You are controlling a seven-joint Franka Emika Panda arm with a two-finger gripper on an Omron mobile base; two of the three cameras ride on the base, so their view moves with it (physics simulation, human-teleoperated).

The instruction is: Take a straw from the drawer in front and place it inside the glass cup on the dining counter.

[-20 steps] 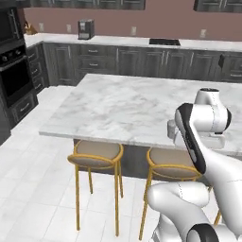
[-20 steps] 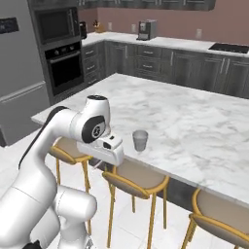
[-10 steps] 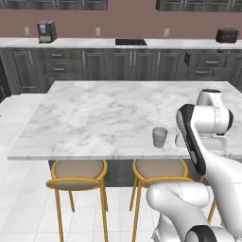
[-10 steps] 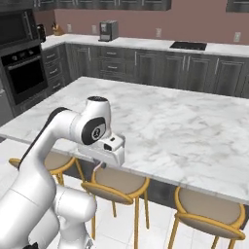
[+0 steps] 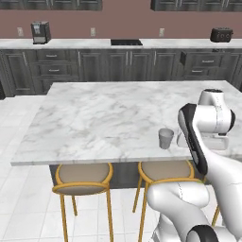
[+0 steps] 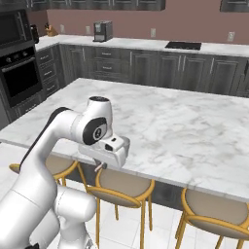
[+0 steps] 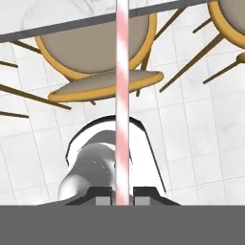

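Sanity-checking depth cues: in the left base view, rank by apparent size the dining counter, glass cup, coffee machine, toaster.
1. dining counter, by far the largest.
2. coffee machine.
3. toaster and glass cup look about alike; the cup is much nearer the camera, so I won't rank them.

Gold-legged stools (image 5: 82,178) (coffee machine (image 5: 40,32) behind)

glass cup (image 5: 165,138) on dining counter (image 5: 104,118), stools (image 5: 83,177) beneath

Bright, even rendered light, soft shadows, slightly coarse resolution, no glare.
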